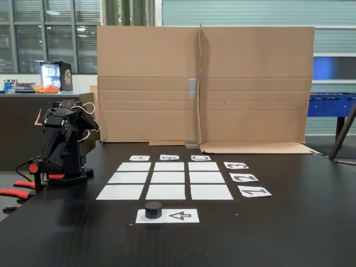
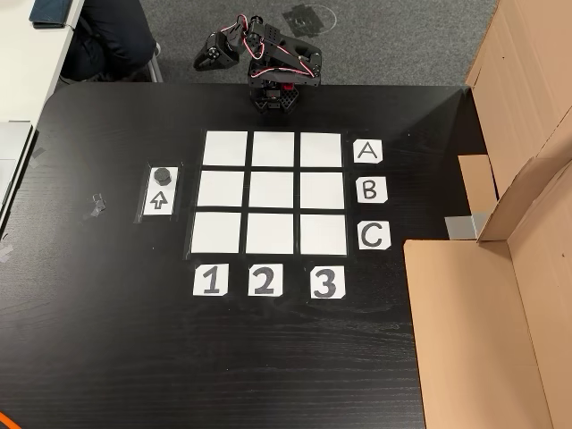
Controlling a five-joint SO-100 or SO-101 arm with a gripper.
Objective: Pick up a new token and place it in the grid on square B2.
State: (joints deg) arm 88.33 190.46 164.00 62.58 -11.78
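The black token [image 1: 153,209] [image 2: 163,174] stands on the end of a white arrow-printed sheet [image 1: 181,216] [image 2: 159,200], just outside the grid on the side by card 1. The grid [image 1: 128,177] [image 2: 223,189] is nine white paper rectangles, and all of them are bare. Square B2 [image 1: 169,177] [image 2: 272,189] is its centre cell. My black arm [image 1: 61,139] sits folded on its base at the A-row edge of the table. My gripper [image 2: 207,58] is tucked back beyond the table edge, far from the token. Its fingers look pressed together with nothing in them.
Label cards A, B, C [image 2: 369,189] and 1, 2, 3 [image 2: 263,281] border the grid. A cardboard wall [image 1: 206,83] [image 2: 500,295] stands along the table's column-3 side. A seated person's dark clothing [image 2: 107,40] shows past the table corner near the arm.
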